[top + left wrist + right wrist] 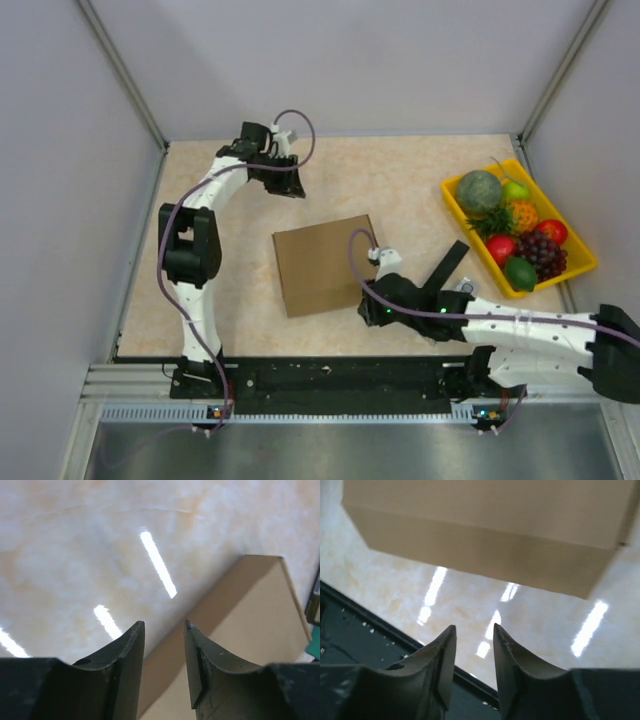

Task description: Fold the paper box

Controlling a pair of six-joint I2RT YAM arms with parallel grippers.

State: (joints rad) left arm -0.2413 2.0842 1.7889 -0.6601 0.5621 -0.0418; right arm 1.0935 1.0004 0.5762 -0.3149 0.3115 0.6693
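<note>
The paper box (pixel 325 263) is plain brown cardboard and lies closed and flat in the middle of the table. My left gripper (pixel 288 186) hovers behind it near the table's back, apart from it, jaws a little apart and empty. In the left wrist view the gripper (pixel 164 624) points at the table, with the box (pixel 250 620) below and right. My right gripper (pixel 370 312) is low beside the box's near right corner, not touching it. In the right wrist view the gripper (pixel 474 626) is open and empty, with the box (pixel 485 525) just ahead.
A yellow fruit tray (pixel 578 262) with plastic fruit stands at the right edge. A black strip (pixel 446 264) lies between it and the box. The black rail (pixel 330 375) runs along the near edge and shows in the right wrist view (pixel 350 630). Walls close in on the sides.
</note>
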